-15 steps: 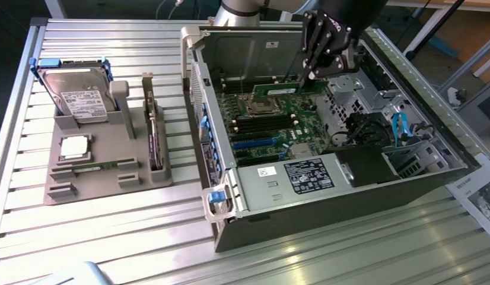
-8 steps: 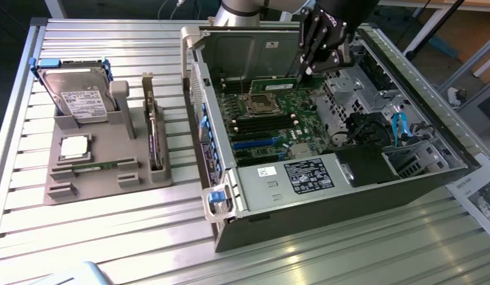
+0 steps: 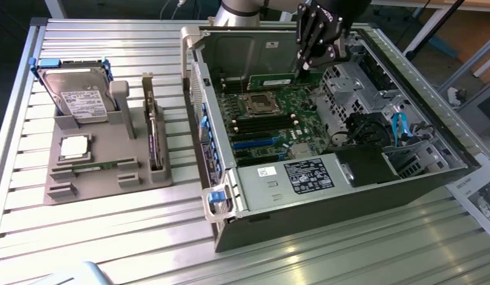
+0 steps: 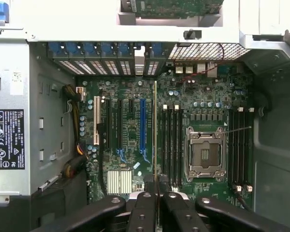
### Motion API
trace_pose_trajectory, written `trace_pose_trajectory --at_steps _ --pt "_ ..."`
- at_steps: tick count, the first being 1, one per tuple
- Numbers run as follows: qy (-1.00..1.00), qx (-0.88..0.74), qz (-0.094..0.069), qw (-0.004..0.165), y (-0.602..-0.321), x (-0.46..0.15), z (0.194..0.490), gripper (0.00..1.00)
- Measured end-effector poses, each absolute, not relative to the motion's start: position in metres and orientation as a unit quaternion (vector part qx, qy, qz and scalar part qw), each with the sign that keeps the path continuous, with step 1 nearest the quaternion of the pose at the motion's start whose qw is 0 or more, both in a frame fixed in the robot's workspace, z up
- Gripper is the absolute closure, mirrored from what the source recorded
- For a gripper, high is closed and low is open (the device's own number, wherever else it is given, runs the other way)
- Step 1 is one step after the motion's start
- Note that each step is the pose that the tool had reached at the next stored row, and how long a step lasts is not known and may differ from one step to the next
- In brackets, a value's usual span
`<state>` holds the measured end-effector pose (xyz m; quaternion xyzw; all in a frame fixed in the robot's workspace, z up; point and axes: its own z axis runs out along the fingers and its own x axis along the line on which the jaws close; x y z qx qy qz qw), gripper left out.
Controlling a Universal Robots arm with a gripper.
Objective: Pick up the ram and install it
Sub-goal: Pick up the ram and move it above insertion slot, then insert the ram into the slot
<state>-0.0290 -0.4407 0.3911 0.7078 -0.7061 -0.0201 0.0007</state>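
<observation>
1. One stick, exterior view: the gripper (image 3: 306, 70) is clamped on the ram (image 3: 273, 78), holding it over the motherboard (image 3: 269, 122) inside the open case (image 3: 324, 202).
2. Wrist view: the ram (image 4: 155, 135) shows edge-on between the fingers (image 4: 144, 208), beside the empty slots (image 4: 171, 145) (not seated yet).
3. It looks light, stiff and fragile, so it is best gripped by its long edges, away from the chips.
</observation>
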Motion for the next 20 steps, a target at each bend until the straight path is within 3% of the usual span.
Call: trace_pose_trajectory --at_steps 11,20 --pt "-0.706 0.708 -0.020 0.000 -0.419 -0.029 0.390 0.88" --pt "-0.706 0.708 -0.023 -0.002 -0.419 -0.029 0.389 0.88"
